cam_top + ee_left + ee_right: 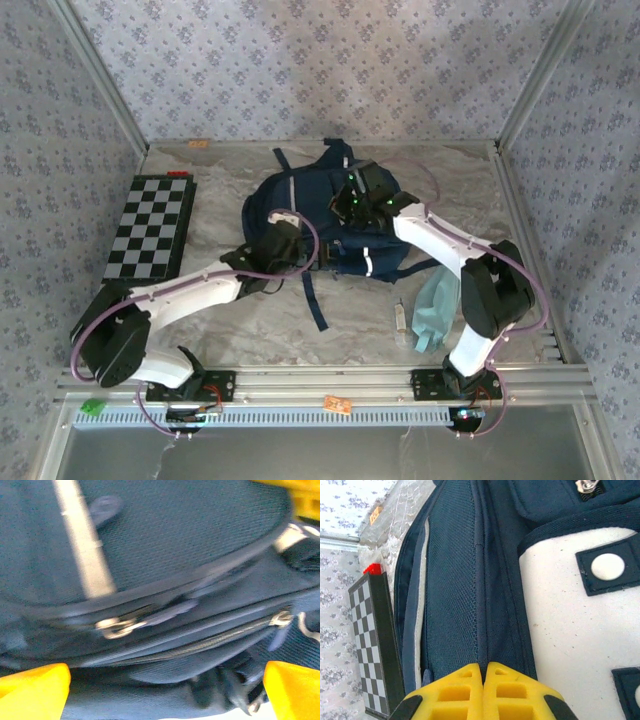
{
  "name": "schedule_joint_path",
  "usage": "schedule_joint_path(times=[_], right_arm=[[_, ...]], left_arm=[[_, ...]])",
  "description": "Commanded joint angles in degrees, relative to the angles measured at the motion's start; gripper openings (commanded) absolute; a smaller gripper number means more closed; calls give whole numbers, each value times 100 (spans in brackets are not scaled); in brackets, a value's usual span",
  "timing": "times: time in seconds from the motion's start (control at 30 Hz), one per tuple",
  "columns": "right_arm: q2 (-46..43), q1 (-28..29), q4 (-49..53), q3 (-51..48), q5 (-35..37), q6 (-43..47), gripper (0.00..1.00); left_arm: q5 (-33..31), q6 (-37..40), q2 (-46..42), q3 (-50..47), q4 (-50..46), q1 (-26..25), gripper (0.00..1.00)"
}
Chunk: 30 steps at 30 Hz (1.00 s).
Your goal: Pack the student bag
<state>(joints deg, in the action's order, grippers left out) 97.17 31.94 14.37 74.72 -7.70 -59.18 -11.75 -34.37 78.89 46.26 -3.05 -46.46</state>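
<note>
As the closed right tool (483, 675) touches it, student bag (450, 580), contents hidden.

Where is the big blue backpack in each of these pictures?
Top view: the backpack lies in the middle, towards the back wall.
Left wrist view: the backpack stretches across, very close, with its zippers in the middle.
Right wrist view: the backpack runs top to bottom, with its white patch on the right.
Shared landmark: a thin white stripe on the fabric.
</note>
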Motion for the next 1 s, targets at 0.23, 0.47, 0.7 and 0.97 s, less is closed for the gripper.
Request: schedule_joint_path(times=[0.23, 0.47, 0.7, 0.97], right_arm=[[-328, 187, -882, 614, 372, -498, 0], [-293, 188, -774, 683, 504, -601, 0], [-211, 169, -722, 768, 510, -653, 0], [-79, 162, -754, 888, 472, -693, 0]], left_arm=[[-471, 352, -644, 33, -282, -237, 100], [-1586, -401, 209, 909, -920, -918, 100], [-2239, -624, 1191, 1736, -1304, -1225, 100], [-2836, -917, 1321, 1830, -1602, -1085, 93]])
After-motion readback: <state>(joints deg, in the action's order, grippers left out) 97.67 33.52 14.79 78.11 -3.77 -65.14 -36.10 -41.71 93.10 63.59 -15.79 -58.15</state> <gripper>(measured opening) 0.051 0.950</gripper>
